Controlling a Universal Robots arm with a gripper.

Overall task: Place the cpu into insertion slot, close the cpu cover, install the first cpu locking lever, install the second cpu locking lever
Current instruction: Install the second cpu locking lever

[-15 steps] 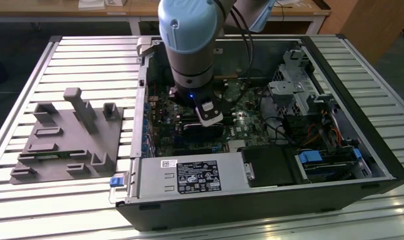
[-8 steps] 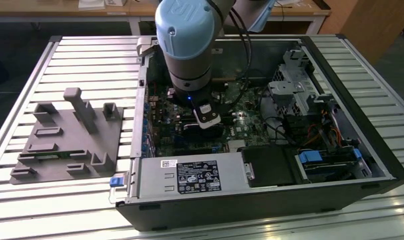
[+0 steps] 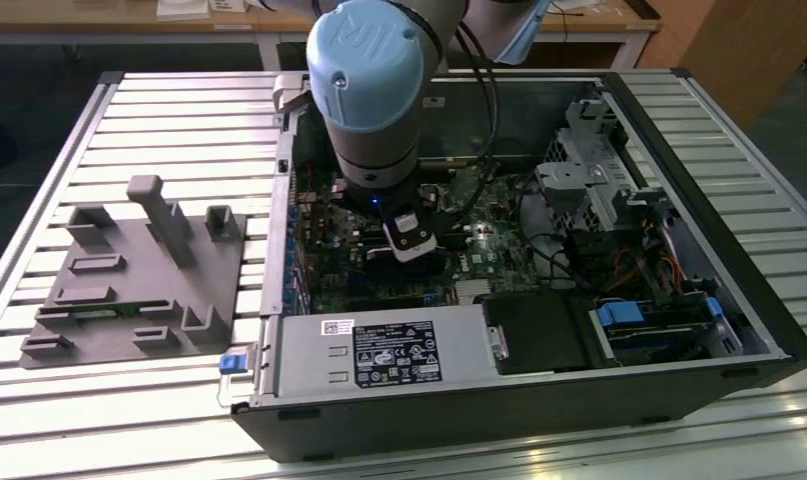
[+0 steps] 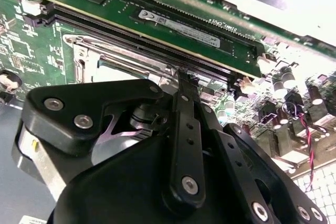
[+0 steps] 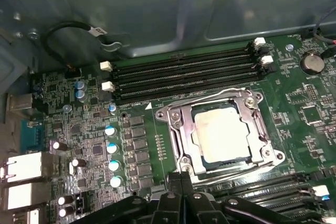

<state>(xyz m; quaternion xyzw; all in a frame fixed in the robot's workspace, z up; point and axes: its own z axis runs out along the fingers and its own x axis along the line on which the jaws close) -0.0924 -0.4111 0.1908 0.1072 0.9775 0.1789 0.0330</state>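
The cpu (image 5: 223, 135), a pale grey-tan square, lies flat in the insertion slot (image 5: 227, 164) on the green motherboard. The silvery cpu cover (image 5: 177, 129) lies down around it, framing the chip. In the first wrist view my gripper (image 5: 181, 178) is shut, its two black fingers pressed together just beside the edge of the cover on the side of the nearer memory slots. The second wrist view shows the gripper (image 4: 181, 75) with its tip over the rim of the cover (image 4: 86, 59). In the exterior view the gripper (image 3: 406, 246) reaches down into the open computer case.
Long black memory slots (image 5: 184, 74) run along both sides of the socket, and one holds a memory stick (image 4: 178, 27). Case walls, a drive cage (image 3: 597, 170) and a power supply (image 3: 376, 352) ring the board. A grey parts fixture (image 3: 136, 270) sits at the exterior view's left.
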